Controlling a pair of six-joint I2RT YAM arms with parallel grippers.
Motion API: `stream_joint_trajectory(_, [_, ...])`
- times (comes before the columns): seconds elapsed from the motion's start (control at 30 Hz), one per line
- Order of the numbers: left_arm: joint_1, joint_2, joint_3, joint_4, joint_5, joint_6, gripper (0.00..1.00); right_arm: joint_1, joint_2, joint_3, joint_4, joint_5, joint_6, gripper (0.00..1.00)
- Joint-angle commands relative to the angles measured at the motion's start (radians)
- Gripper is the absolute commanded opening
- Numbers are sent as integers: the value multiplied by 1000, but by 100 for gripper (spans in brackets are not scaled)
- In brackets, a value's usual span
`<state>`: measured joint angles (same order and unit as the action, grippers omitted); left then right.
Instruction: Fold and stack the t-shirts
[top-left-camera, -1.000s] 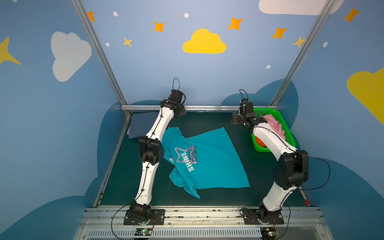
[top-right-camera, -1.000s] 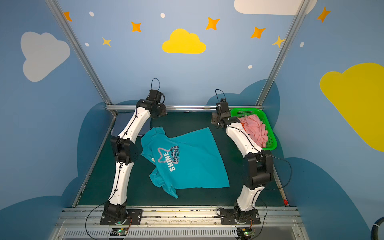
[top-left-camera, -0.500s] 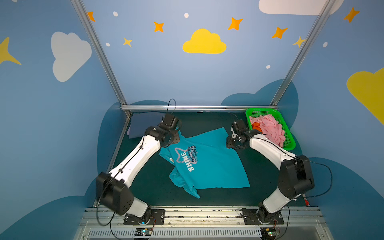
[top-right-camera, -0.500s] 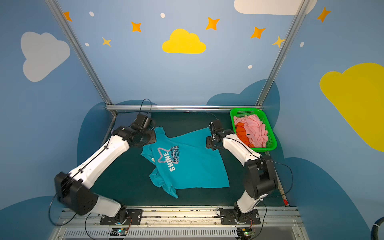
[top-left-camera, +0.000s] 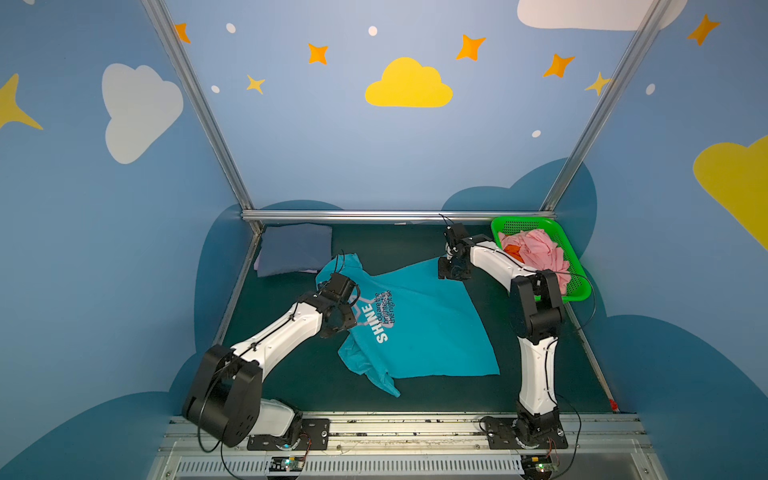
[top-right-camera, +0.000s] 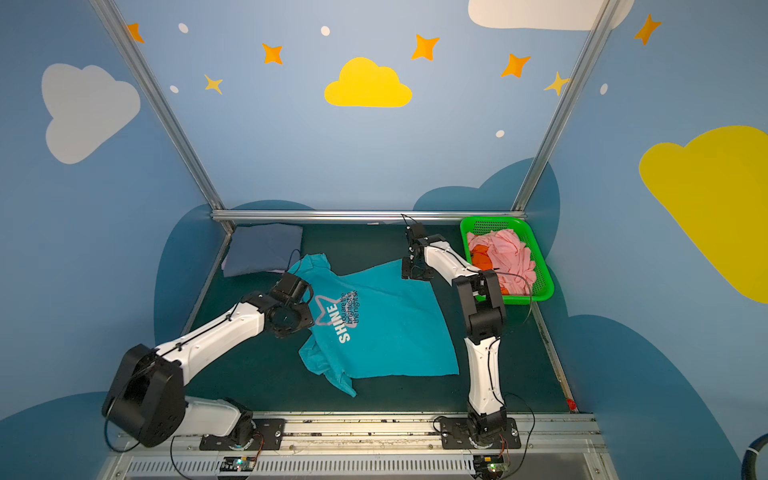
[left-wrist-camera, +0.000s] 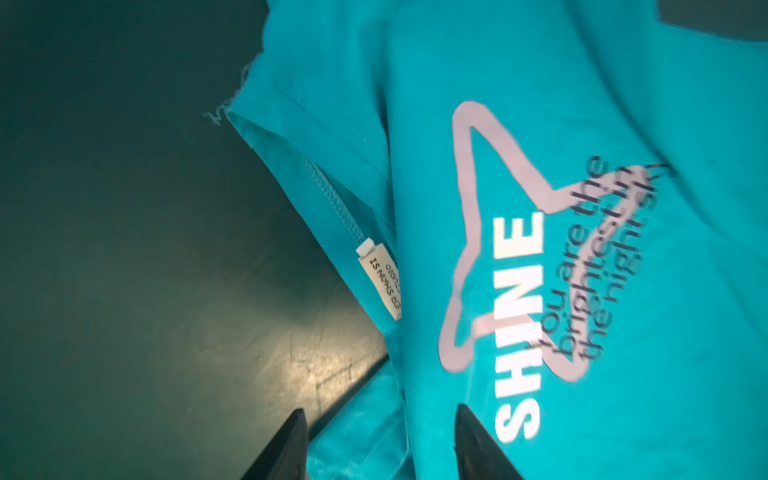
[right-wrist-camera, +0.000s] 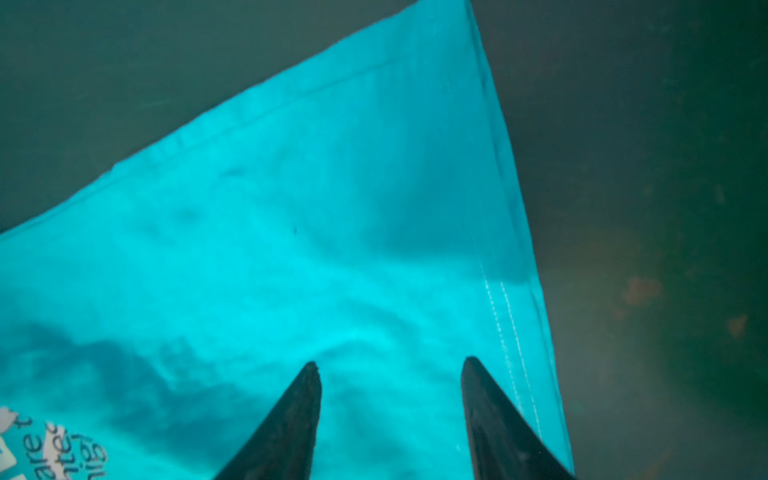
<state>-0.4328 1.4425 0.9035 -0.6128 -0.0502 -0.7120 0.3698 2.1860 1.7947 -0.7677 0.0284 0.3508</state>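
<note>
The left end effector (left-wrist-camera: 380, 409) and right end effector (right-wrist-camera: 390, 361) drop from the back rail (top-left-camera: 395, 215) to the soft teal "SHINE"-printed cotton t-shirt (top-left-camera: 424, 332) lying on the dark green desk (top-left-camera: 291, 374), the left by its collar, the right over its far hem corner, both apart and empty, likely poised to fold.

Both top views overlook the whole table (top-left-camera: 436, 395); wrist cameras face the teal t-shirt (left-wrist-camera: 623, 104) closely.

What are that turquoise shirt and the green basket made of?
The teal t-shirt looks like soft, matte cloth, probably cotton: it wrinkles and has a double-stitched hem. The green basket looks like smooth moulded plastic: its walls are evenly perforated and uniformly bright.
</note>
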Motion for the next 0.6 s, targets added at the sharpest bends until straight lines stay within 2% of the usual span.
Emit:
stream_joint_trajectory(0.0, [6, 89, 26, 45, 8, -5, 55, -12, 63, 98, -82, -15, -9, 56])
stream_joint_trajectory(0.13, [23, 176, 41, 79, 26, -2, 45, -32, 131, 171, -101, -12, -12, 56])
stream_joint_trajectory(0.27, [42, 215, 47, 94, 44, 5, 43, -70, 199, 244, -138, -14, -12, 51])
stream_joint_trajectory(0.33, [54, 224, 46, 97, 44, 10, 46, -95, 233, 286, -162, -27, -9, 42])
stream_joint_trajectory(0.43, [70, 240, 40, 110, 48, 12, 55, -116, 248, 307, -170, -36, -9, 31])
stream_joint_trajectory(0.57, [86, 253, 46, 107, 52, 13, 52, -131, 253, 310, -168, -35, -14, 13])
